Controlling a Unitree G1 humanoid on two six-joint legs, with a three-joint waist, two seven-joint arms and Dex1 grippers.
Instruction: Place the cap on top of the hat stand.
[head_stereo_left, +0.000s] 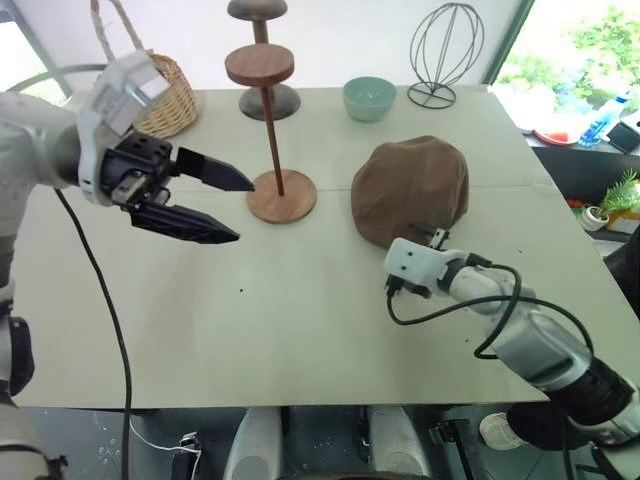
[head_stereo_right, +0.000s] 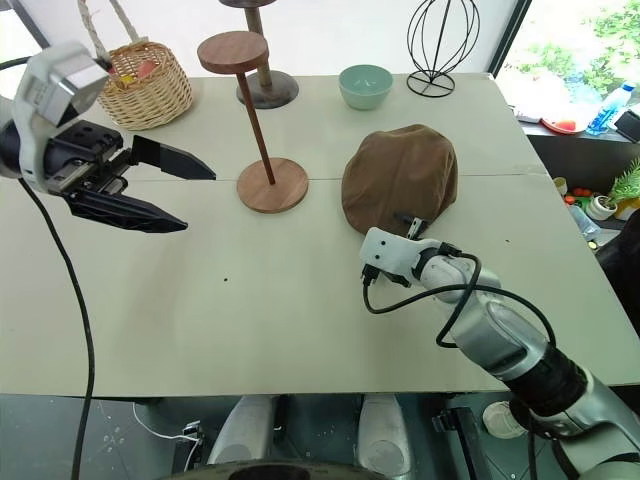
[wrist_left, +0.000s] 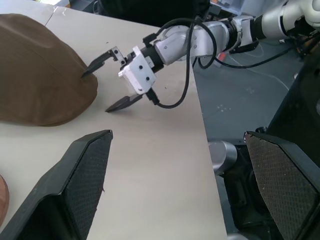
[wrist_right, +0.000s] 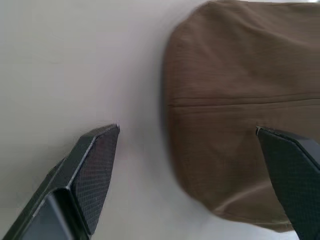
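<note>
On the table your cap lies flat, right of the hat stand and apart from it. Your right gripper is spread wide at the cap's near edge, one finger over the fabric, one beside it. Left gripper spread, empty, near the stand's pole.

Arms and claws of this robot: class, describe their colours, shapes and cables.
Both arms have silver-grey segments with white housings at the wrist. Each ends in a claw, left claw and right claw, with two black, tapered, pointed fingers whose inner pads look mesh-textured. Loose black cables loop along each arm.
</note>
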